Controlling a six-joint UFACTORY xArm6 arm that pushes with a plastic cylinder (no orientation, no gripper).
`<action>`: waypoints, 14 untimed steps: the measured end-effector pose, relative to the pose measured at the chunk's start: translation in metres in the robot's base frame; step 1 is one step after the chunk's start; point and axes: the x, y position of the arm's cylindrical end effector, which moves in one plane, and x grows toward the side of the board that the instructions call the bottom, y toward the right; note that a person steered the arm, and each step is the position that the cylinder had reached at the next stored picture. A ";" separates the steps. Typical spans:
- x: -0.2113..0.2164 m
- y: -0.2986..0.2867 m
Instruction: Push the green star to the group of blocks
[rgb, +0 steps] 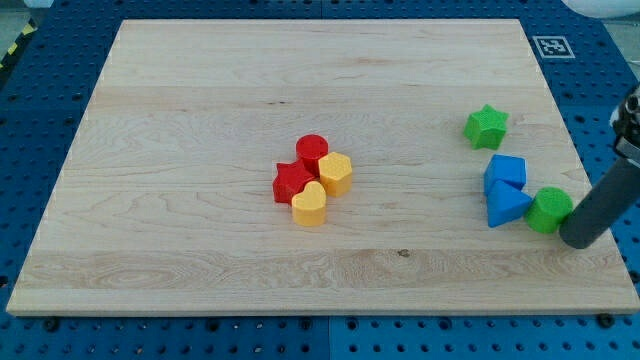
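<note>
My tip (578, 240), a bare rod with no jaws to read, rests below-right of the green star (487, 127), the red-and-yellow group (313, 181) far to the star's left.

The arm ends in a straight dark grey rod (600, 205), smooth and matte, thick and round. Its tip (577, 238) is blunt and darker. Above it sits a black-and-pale fitting, only partly visible.

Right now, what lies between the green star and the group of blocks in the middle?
Only bare board, as the camera view shows, between the green star and the red-and-yellow cluster.
</note>
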 end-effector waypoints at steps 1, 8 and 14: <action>-0.011 -0.008; -0.174 -0.029; -0.192 -0.109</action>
